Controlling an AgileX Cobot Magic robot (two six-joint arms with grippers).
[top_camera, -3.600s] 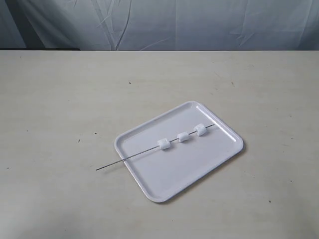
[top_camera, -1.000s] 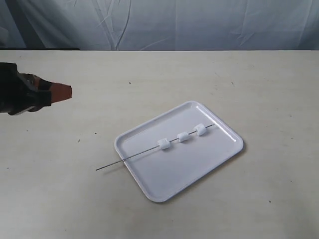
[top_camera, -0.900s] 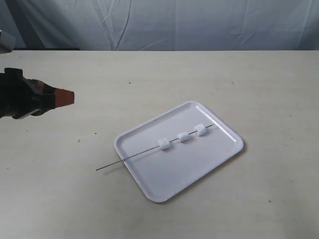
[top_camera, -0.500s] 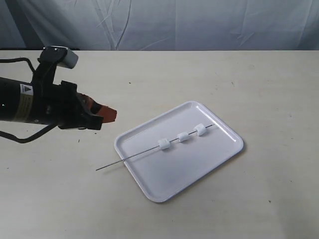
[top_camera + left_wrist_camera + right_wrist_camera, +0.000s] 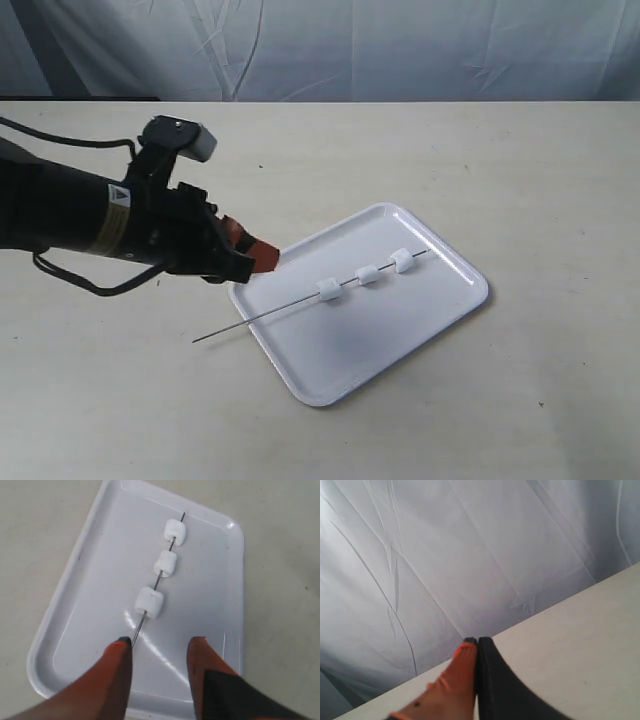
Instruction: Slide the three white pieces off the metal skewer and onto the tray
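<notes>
Across the tray (image 5: pixel 340 370), running eight to two o'clock, the metal skewer (image 5: pixel 270 314) carried all three white pieces (image 5: pixel 368 274); none had come off. The left gripper (image 5: pixel 160 642) hovered open near its bare shaft, and the right gripper (image 5: pixel 477 642) was closed, empty, elsewhere.

Pale beige surface (image 5: pixel 520 160) right across the scene, a few tiny dark specks (image 5: pixel 261 166) scattered on it; along its far edge hangs a creased grey-blue cloth backdrop (image 5: pixel 400 45).
</notes>
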